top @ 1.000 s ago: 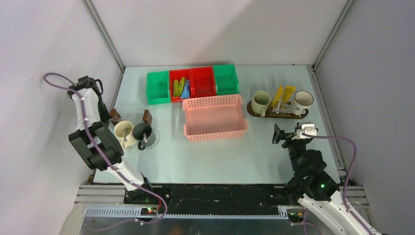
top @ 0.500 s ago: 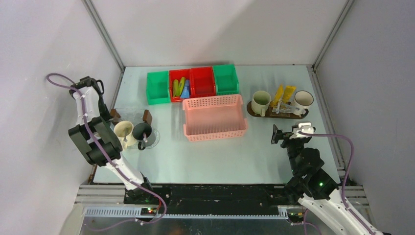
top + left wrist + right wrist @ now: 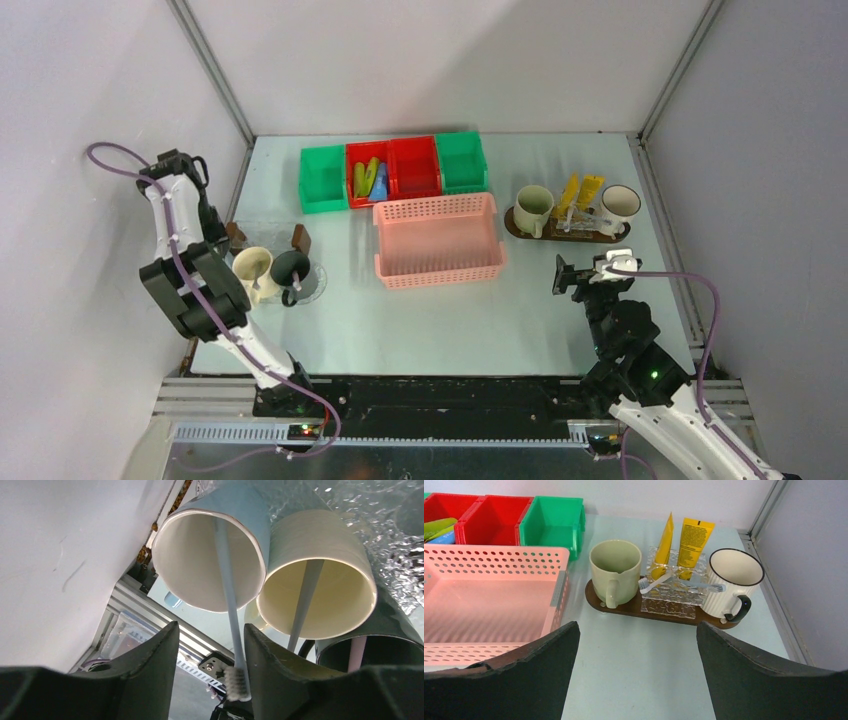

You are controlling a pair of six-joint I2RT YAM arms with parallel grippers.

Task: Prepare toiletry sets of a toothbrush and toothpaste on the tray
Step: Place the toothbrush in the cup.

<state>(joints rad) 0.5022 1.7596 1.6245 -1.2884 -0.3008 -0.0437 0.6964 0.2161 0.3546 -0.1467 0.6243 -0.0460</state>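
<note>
In the left wrist view my left gripper [image 3: 210, 627] is open around a pale toothbrush [image 3: 227, 595], its bristles beside the right finger. The brush stands in a light-blue mug [image 3: 235, 510]. Next to that mug are a cream mug [image 3: 320, 545] holding another brush and a dark mug [image 3: 360, 655]. At the right, the brown tray [image 3: 518, 231] carries a green-cream mug [image 3: 532, 208], a white mug [image 3: 620, 203], yellow tubes [image 3: 580, 190] and two brushes [image 3: 651, 584] lying on a clear holder. My right gripper [image 3: 568, 273] hangs open and empty in front of the tray [image 3: 624, 609].
A pink lattice basket [image 3: 438, 240] sits mid-table. Behind it stand red and green bins [image 3: 395, 170], one holding green and blue tubes [image 3: 370, 178]. A clear patterned disc [image 3: 312, 285] lies under the left mugs. The left wall is close to my left arm.
My left gripper's jaws have opened off the toothbrush, which now stands in the light-blue mug. The right arm has crept slightly left, still open.
</note>
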